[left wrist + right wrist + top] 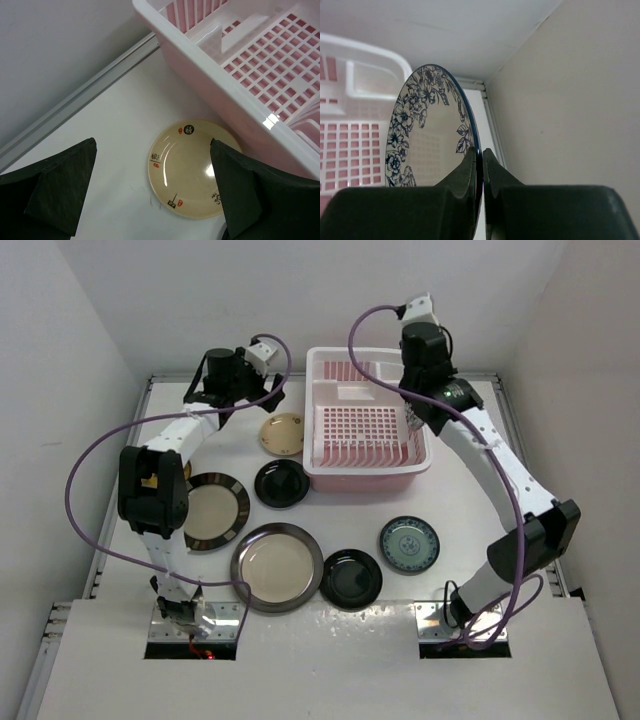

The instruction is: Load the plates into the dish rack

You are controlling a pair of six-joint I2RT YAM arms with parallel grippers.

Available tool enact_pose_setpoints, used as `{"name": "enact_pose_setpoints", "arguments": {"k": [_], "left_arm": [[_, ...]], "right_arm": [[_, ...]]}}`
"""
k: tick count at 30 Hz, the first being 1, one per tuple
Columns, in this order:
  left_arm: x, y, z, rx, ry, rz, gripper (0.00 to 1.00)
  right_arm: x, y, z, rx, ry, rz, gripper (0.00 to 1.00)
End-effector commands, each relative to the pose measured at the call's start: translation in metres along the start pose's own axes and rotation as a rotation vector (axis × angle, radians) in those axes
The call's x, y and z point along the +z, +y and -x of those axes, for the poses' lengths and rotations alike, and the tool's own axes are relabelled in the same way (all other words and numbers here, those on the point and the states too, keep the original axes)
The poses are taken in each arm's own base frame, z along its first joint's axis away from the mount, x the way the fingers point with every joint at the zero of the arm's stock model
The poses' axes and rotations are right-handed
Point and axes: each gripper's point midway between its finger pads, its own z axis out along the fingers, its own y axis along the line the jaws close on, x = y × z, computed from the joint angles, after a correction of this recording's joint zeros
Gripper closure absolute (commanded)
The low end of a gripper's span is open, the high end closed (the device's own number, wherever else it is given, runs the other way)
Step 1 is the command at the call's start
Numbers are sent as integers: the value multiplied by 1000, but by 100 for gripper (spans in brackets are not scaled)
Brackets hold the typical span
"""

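Top view: six plates (277, 567) lie flat on the table (450, 490) beside one pink dish rack (365, 472).
Left wrist: the left jaws gape wide and empty over one tan plate (187, 170).
Right wrist: the right jaws pinch the rim of one floral plate (427, 130), held upright, seemingly above the rack.

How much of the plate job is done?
Barely started. No plate shows in the pale pink plastic dish rack yet. The right claw pinches a white plate with dark flowers upright by the rack. The open left claw hovers over the small tan plate. Six plates, that tan one included, lie on the table.
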Motion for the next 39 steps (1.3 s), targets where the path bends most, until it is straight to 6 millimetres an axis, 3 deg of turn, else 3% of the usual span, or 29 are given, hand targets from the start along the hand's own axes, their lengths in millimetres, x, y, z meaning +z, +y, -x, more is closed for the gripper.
{"name": "enact_pose_setpoints", "arguments": {"k": [1,8,13,21,27,33,39], "left_arm": [[-9,14,10,22,-44,43,0],[-12,16,7,10,-42,51,0],[-12,16,5,1,-43,51,0],[-13,20,1,-2,-41,60,0],[-13,19,-3,3,-33,57,0],[-13,18,-6,3,-33,57,0],[-15,16,-4,7,-42,51,0]], "right_arm": [[5,2,-2,96,-1,-53,100],[13,38,-42,7,68,-34,100],[15,51,-66,-33,96,-33,100],[25,72,-86,-131,110,-21,100],[17,88,-113,-127,186,-1,100],[10,119,-137,-99,244,54,100],[9,120,-162,-67,333,42,96]]}}
